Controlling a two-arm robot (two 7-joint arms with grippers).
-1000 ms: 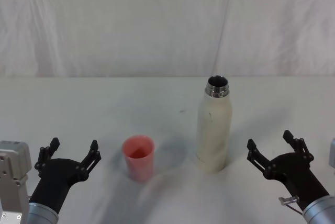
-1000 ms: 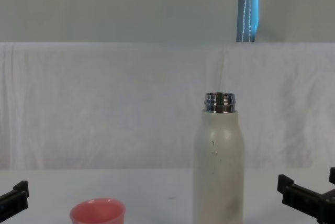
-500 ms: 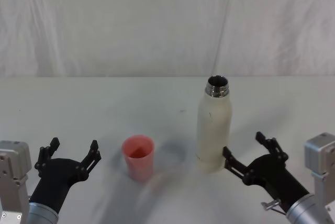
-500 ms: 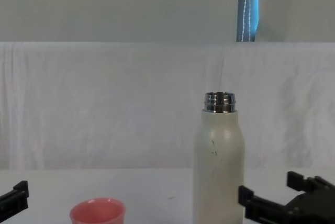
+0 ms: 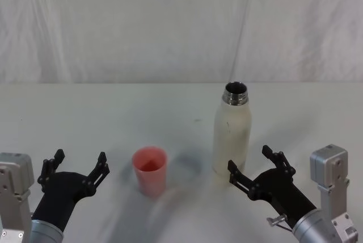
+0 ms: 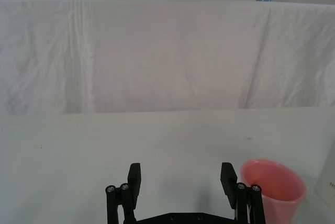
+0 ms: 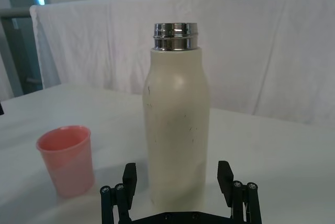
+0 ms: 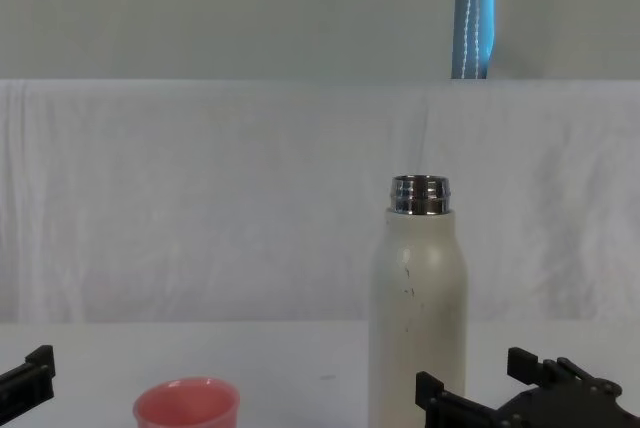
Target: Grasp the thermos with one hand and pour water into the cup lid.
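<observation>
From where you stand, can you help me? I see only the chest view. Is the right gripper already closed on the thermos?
Observer: No. In the right wrist view the right gripper is open, fingers apart, in front of the thermos, not touching it.
Operator: Is the thermos open on top?
Observer: Yes, the head view shows its open steel mouth, uncapped.
Operator: And the left gripper?
Observer: The left gripper rests open, left of the cup lid.
</observation>
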